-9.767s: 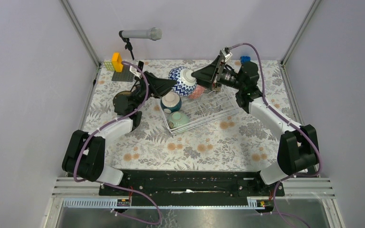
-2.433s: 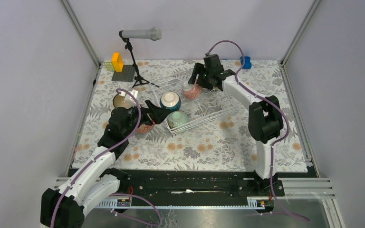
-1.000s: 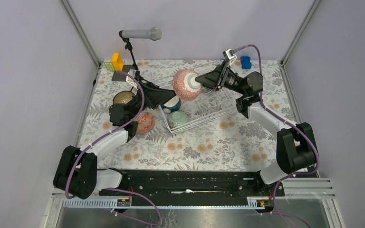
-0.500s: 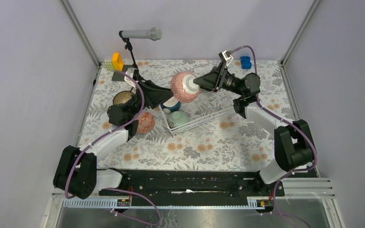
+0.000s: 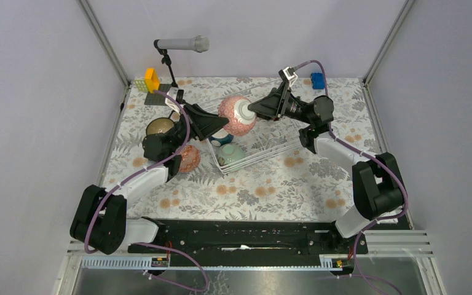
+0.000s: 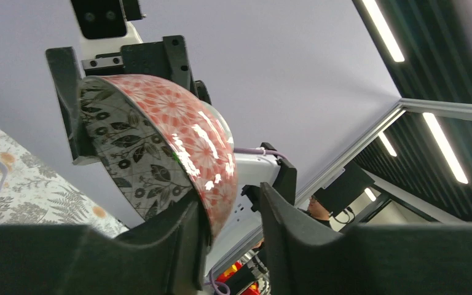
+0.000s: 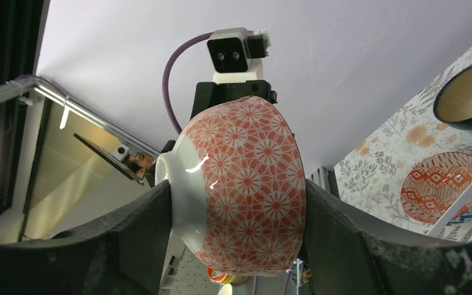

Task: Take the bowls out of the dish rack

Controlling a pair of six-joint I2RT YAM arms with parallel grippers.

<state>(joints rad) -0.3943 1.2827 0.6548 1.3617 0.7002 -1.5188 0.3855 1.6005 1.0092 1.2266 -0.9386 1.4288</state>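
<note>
My right gripper (image 5: pixel 246 111) is shut on the pink patterned bowl (image 5: pixel 232 118), clamping it from foot to rim (image 7: pixel 252 184) and holding it in the air above the rack's left end. My left gripper (image 5: pixel 216 125) is open with the bowl's rim (image 6: pixel 160 141) between its fingers: one finger (image 6: pixel 190 215) lies against the rim, the other stands apart. The white wire dish rack (image 5: pixel 276 140) holds a teal bowl (image 5: pixel 222 137) and a pale green bowl (image 5: pixel 231 153).
A dark brown bowl (image 5: pixel 160 126) and a red-patterned bowl (image 5: pixel 188 158) sit on the floral cloth left of the rack; both show in the right wrist view (image 7: pixel 467 92) (image 7: pixel 439 184). A microphone stand (image 5: pixel 181 44), yellow-grey bricks (image 5: pixel 152 83) and a blue item (image 5: pixel 318 80) stand at the back.
My right gripper has carried the pink bowl a little left and down toward my left gripper. My left gripper has edged along at the same height and its fingers now straddle the rim.
</note>
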